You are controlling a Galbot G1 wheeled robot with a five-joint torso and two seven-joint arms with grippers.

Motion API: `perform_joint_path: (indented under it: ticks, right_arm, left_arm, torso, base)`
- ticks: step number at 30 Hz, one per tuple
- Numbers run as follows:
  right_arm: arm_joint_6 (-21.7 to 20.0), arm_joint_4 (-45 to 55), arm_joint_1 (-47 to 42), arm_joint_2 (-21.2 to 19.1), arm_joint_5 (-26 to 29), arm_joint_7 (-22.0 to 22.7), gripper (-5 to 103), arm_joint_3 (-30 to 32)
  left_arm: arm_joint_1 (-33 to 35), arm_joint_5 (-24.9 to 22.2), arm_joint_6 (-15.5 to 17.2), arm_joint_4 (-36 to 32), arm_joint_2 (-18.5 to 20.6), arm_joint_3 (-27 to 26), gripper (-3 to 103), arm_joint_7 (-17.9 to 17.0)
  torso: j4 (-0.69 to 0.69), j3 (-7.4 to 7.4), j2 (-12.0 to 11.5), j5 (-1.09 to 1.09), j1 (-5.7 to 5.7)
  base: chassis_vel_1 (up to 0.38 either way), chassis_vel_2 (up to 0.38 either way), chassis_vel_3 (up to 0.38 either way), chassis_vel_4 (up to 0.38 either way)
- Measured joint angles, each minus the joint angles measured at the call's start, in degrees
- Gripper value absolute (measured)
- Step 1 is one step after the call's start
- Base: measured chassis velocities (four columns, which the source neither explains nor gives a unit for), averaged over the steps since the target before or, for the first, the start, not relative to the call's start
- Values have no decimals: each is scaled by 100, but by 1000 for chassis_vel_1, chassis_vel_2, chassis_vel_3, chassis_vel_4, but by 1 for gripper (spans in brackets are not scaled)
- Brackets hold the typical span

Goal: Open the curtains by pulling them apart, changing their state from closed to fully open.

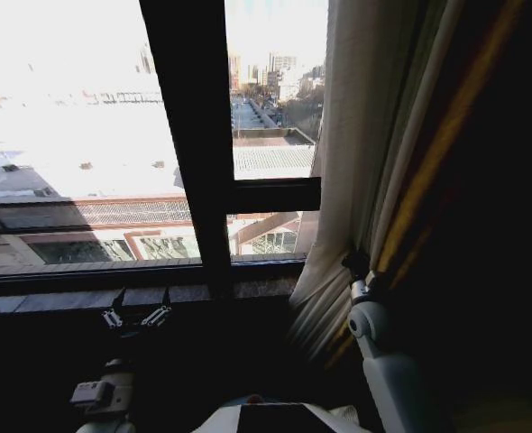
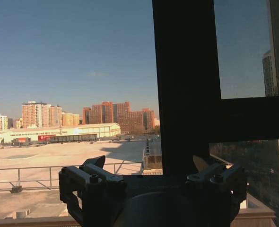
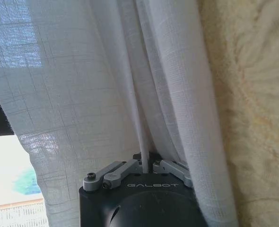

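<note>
The sheer white curtain [image 1: 343,135] hangs bunched at the right edge of the window, drawn clear of the glass so the rooftops outside show. My right jaws [image 3: 145,165] are clenched on one of its pleats, pinning the gathered folds against the heavier tan drape [image 3: 253,109] beside them, likely to keep that side pulled open. My left jaws [image 2: 151,172] stand released and empty, low before the dark window frame [image 1: 194,135], near the sill [image 1: 86,293].

the curtain [image 1: 356,135] is cut by the top edge of the head view, and its lower folds hide the right gripper [image 1: 357,263] fingertips.
</note>
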Motion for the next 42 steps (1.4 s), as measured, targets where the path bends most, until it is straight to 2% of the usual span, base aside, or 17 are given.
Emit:
perform_joint_path:
  ticks: [2, 4, 6, 8, 12, 14, 15, 16, 17, 18, 20, 22, 23, 25, 28, 32, 42]
  right_arm:
    - [-64, 348, -247, -67, -27, -281, 13, -161]
    - [-73, 445, -335, -91, -41, -324, 18, -218]
    - [-100, 813, -690, -166, -134, -402, 28, -385]
    - [-109, 910, -791, -185, -152, -405, 28, -422]
    - [-170, 1483, -1650, -223, -262, -391, 50, -555]
    - [-169, 1548, -1763, -211, -291, -379, 50, -560]
    - [-170, 1674, -1973, -180, -348, -342, 56, -558]
    - [-170, 1674, -1973, -180, -348, -342, 56, -558]
    - [-169, 1867, -2206, -146, -393, -277, 67, -521]
    - [-164, 1967, -2308, -139, -403, -251, 67, -487]
    - [-106, 2272, -2576, -151, -408, -234, 78, -390]
    - [-79, 2354, -2641, -159, -408, -245, 84, -357]
    - [-32, 2408, -2684, -162, -411, -293, 84, -330]
    - [100, 2438, -2713, -139, -442, -412, 94, -305]
    - [167, 2426, -2716, -53, -539, -553, 100, -305]
    - [195, 2443, -2790, 0, -671, -632, 100, -307]
    - [231, 2397, -2778, -36, -775, -499, 100, -311]
  left_arm:
    - [-4, -9, -2, 2, 0, -7, 100, 0]
    - [-9, -19, -2, 2, 0, -15, 100, 0]
    - [-24, -45, -2, 2, 1, -35, 100, 1]
    - [-26, -53, -1, 3, 2, -39, 100, 1]
    - [-67, -175, 63, 9, 4, -51, 100, 10]
    - [-75, -202, 89, 9, 4, -57, 100, 13]
    - [-87, -263, 137, 9, 7, -71, 100, 16]
    - [-87, -263, 137, 9, 7, -71, 100, 16]
    - [-94, -363, 198, 1, 24, -94, 100, 18]
    - [-95, -416, 232, -15, 34, -107, 100, 18]
    - [-113, -553, 313, -82, 33, -163, 100, 17]
    - [-132, -588, 342, -101, 25, -184, 100, 14]
    - [-158, -610, 372, -112, 18, -201, 100, 12]
    - [-228, -614, 420, -115, 11, -229, 100, 8]
    - [-240, -577, 462, -121, 21, -245, 100, 8]
    - [-253, -549, 546, -182, 157, -347, 100, 9]
    - [-688, -563, 937, -144, 183, -384, 100, 7]
  torso:
    - [0, 0, 0, -1, 0]
    - [0, 0, 0, -1, 0]
    - [0, 0, 1, -2, 0]
    - [0, 0, 0, -1, 0]
    - [-1, -1, 1, -1, 0]
    - [-1, -1, 0, -1, 0]
    - [0, -1, 0, 0, 0]
    - [0, -1, 0, 0, 0]
    - [0, -1, 1, 0, 0]
    - [0, -1, 1, 0, 0]
    - [0, -1, 1, -1, 0]
    - [0, -1, 1, -2, 0]
    - [0, -1, 1, -2, 0]
    - [1, -1, 1, 0, 0]
    - [1, -1, 1, 0, 0]
    - [1, 0, 1, 0, 0]
    - [0, 0, 0, 0, 0]
  base:
    - [0, 0, 0, 0]
    - [0, 0, 0, 0]
    - [0, 0, 0, 0]
    - [0, 0, 0, 0]
    - [0, 0, 0, 0]
    - [0, 0, 0, 0]
    - [0, 0, 0, 0]
    - [0, 0, 0, 0]
    - [0, 0, 0, 0]
    - [0, 0, 0, 0]
    - [0, 0, 0, 0]
    - [0, 0, 0, 0]
    - [0, 0, 0, 0]
    - [0, 0, 0, 0]
    - [0, 0, 0, 0]
    - [0, 0, 0, 0]
    - [12, 13, -10, -11]
